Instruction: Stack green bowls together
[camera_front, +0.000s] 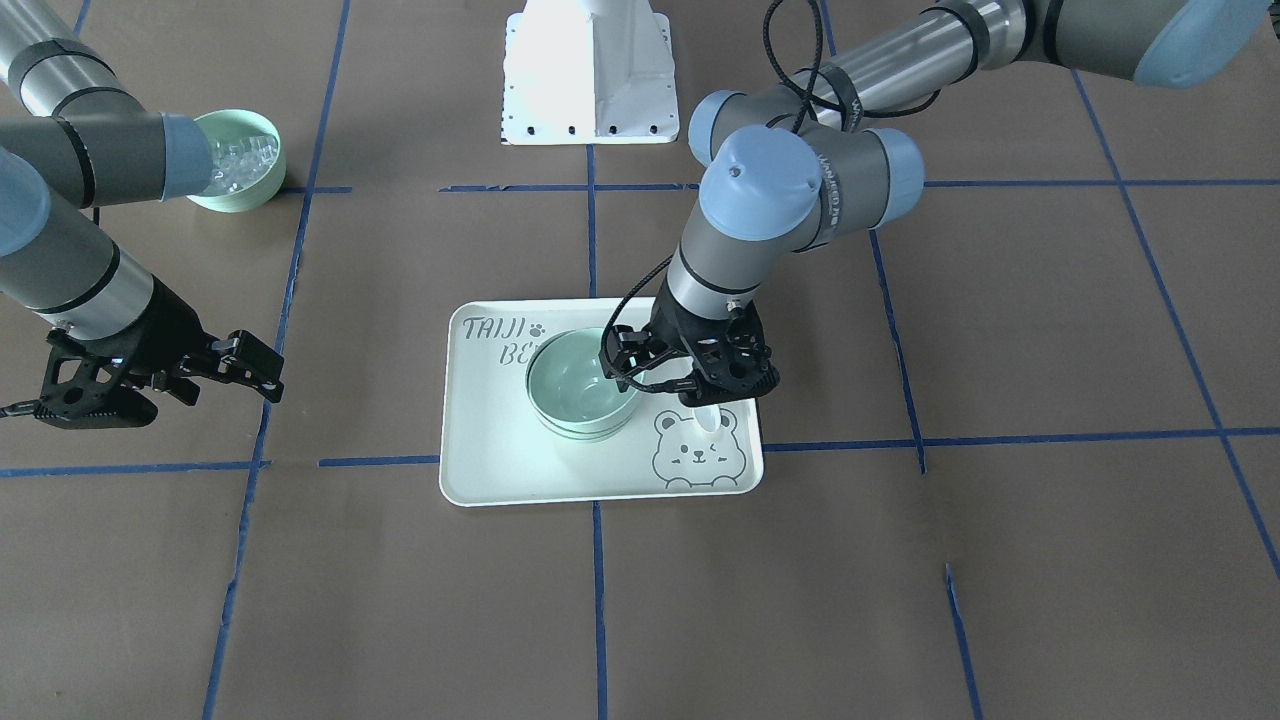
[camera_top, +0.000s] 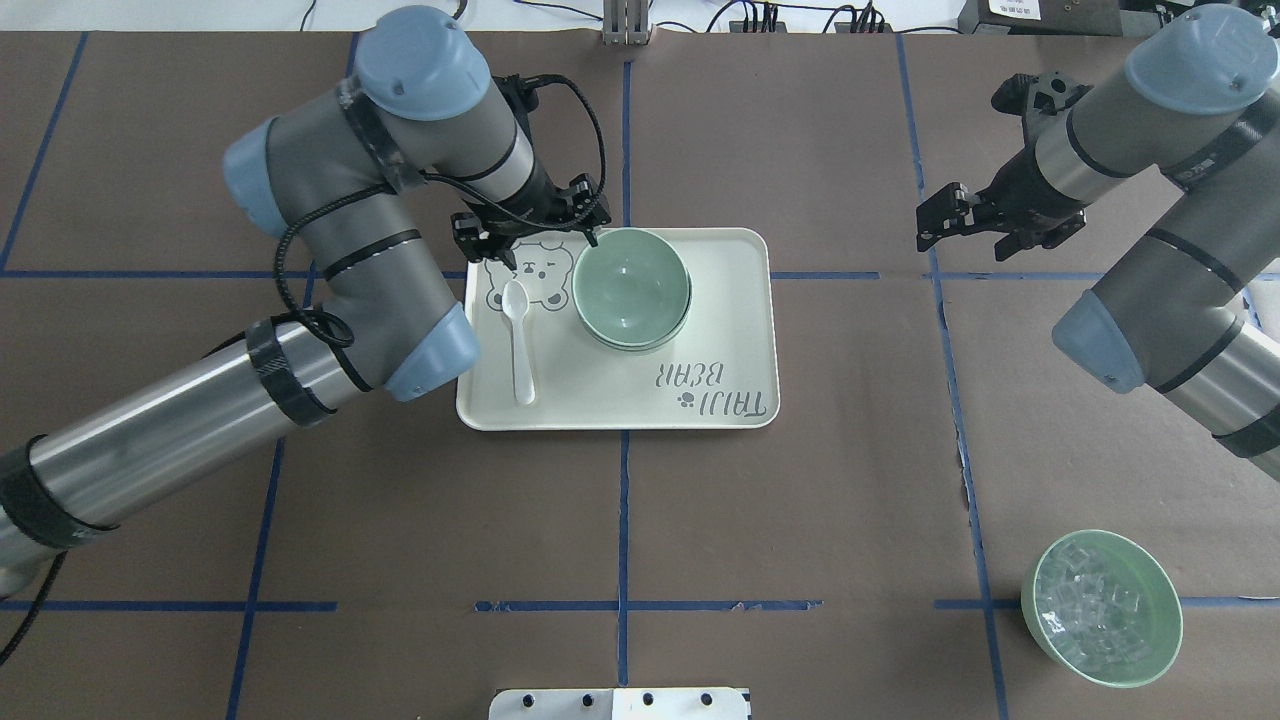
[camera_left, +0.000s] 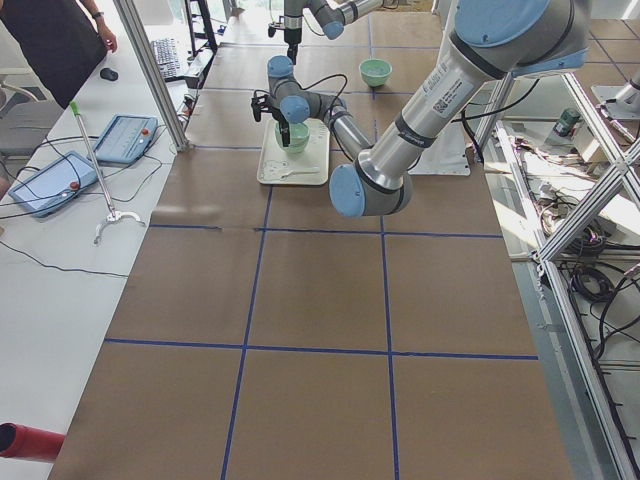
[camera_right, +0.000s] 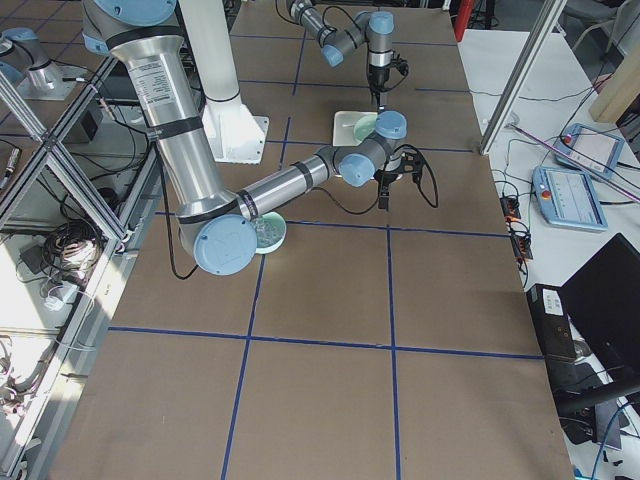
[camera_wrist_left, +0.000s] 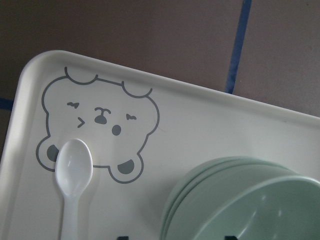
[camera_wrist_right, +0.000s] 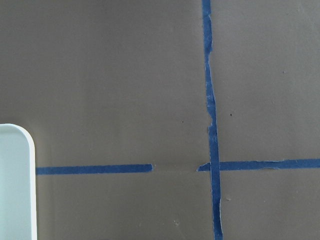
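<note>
The pale green bowls (camera_top: 630, 290) sit nested in one stack on the white tray (camera_top: 720, 330), toward its far half. The stack also shows in the front view (camera_front: 582, 385) and in the left wrist view (camera_wrist_left: 240, 200), where layered rims are visible. My left gripper (camera_top: 535, 235) is open and empty, hovering over the tray's bear print just beside the stack's rim; it also shows in the front view (camera_front: 690, 385). My right gripper (camera_top: 965, 230) is open and empty, over bare table well to the tray's right, and shows in the front view (camera_front: 225, 385).
A white plastic spoon (camera_top: 518, 340) lies on the tray beside the stack, under my left arm. A brighter green bowl of clear cubes (camera_top: 1100, 608) stands near the table's front right corner. The robot's white base plate (camera_front: 588, 75) is in front of the tray.
</note>
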